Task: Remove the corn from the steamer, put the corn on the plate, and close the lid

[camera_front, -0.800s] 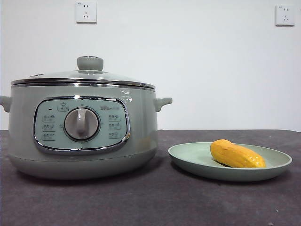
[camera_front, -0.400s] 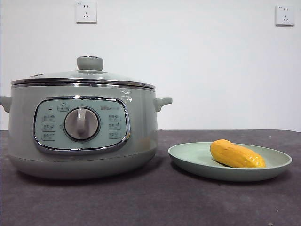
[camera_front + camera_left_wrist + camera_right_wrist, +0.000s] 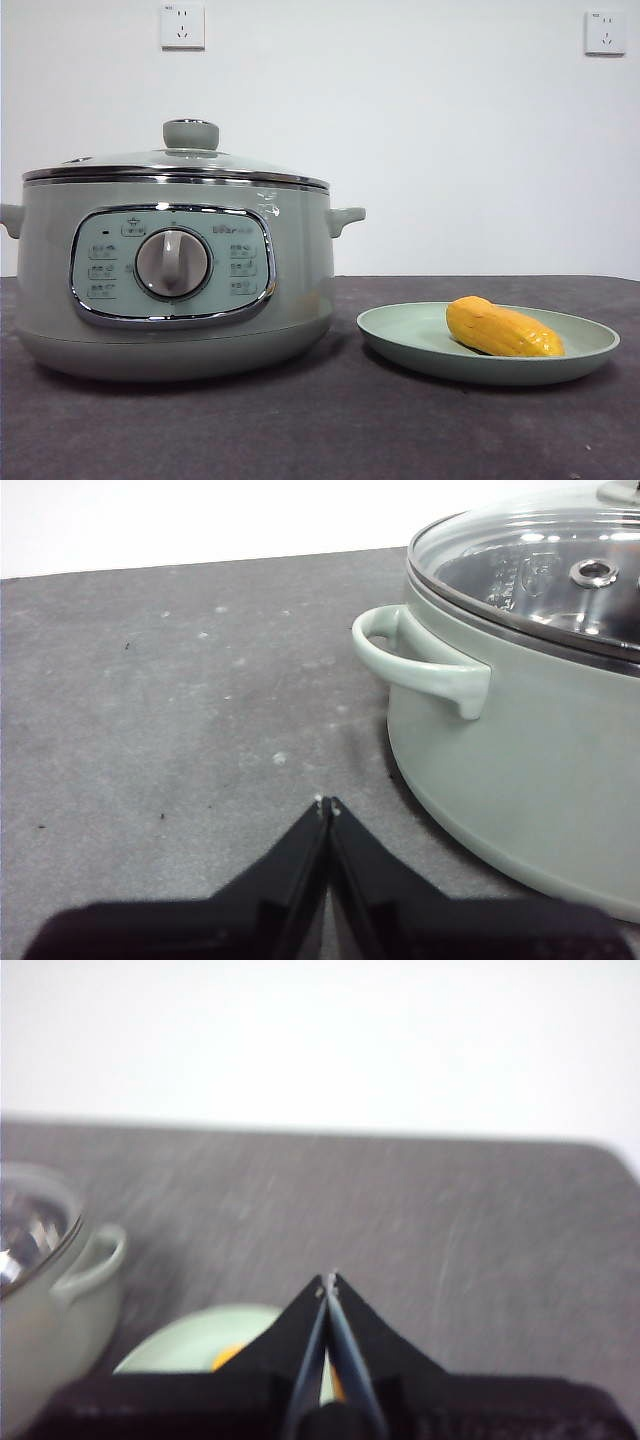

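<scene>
Three steps make up the task, and judging by how things lie, all three look done: the corn [image 3: 503,328] lies on the plate [image 3: 400,335], the lid [image 3: 175,165] sits on the steamer [image 3: 300,290], and nothing appears left but for the arms to stand off.

Nearest in the front view is the bare dark bench [image 3: 330,430], grey and faintly speckled. On it, to the right, the shallow pale green plate rests close beside the pot. The corn lies on its side in the middle of the plate, short and stubby, glossy yellow-orange, tapered at both ends, its higher end toward the steamer. Beside it to the left stands the large sage-green steamer, with a chrome-rimmed control panel [image 3: 172,264] and a silver dial [image 3: 172,263] facing forward. The glass lid sits level on the rim, its steel edge flush all round and its pale green knob [image 3: 190,134] upright on top. Behind all is a white wall with two sockets.

Neither arm shows in the front view. The left hand [image 3: 327,805] hovers over bare bench just beside the steamer's side handle [image 3: 420,660], jaws pressed together and empty. The right hand [image 3: 327,1280], blurred, hangs above the plate with its jaws likewise closed on nothing.
</scene>
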You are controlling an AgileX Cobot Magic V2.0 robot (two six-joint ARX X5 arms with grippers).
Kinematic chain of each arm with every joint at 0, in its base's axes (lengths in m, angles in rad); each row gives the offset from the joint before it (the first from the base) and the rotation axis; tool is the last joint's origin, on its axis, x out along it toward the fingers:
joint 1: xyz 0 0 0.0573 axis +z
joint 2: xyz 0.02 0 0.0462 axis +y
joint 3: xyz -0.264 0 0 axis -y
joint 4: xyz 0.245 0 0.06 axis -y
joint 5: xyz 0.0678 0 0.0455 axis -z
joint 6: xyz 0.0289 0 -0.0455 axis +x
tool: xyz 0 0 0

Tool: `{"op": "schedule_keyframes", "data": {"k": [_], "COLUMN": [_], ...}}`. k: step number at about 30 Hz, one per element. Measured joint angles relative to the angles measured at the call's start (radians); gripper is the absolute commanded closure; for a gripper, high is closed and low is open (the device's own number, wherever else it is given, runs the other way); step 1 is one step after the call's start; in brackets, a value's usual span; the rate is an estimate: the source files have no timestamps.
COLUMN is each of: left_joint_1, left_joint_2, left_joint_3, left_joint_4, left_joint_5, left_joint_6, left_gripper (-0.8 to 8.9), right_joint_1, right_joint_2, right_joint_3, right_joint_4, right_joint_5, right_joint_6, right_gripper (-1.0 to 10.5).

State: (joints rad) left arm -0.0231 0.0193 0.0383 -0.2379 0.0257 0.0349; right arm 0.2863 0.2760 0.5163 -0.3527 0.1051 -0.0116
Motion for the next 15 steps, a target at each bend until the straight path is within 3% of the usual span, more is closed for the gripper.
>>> {"op": "schedule_keyframes", "data": {"k": [8,15], "left_joint_1": [0.000,0.000], "left_joint_2": [0.000,0.000], "left_joint_3": [0.000,0.000], "left_joint_4": [0.000,0.000], "left_joint_5": [0.000,0.000], "left_joint_6": [0.000,0.000], "left_gripper": [8.17,8.17], "right_joint_1": [-0.157,-0.162], "right_joint_2": [-0.130,-0.186], "right_joint_3": [-0.216,-0.381], "right_joint_4": [0.176,0.250], "right_joint_5": [-0.185,-0.208], "right_joint_6": [-0.053,-0.053], "right_gripper": [9.4,9.4]}}
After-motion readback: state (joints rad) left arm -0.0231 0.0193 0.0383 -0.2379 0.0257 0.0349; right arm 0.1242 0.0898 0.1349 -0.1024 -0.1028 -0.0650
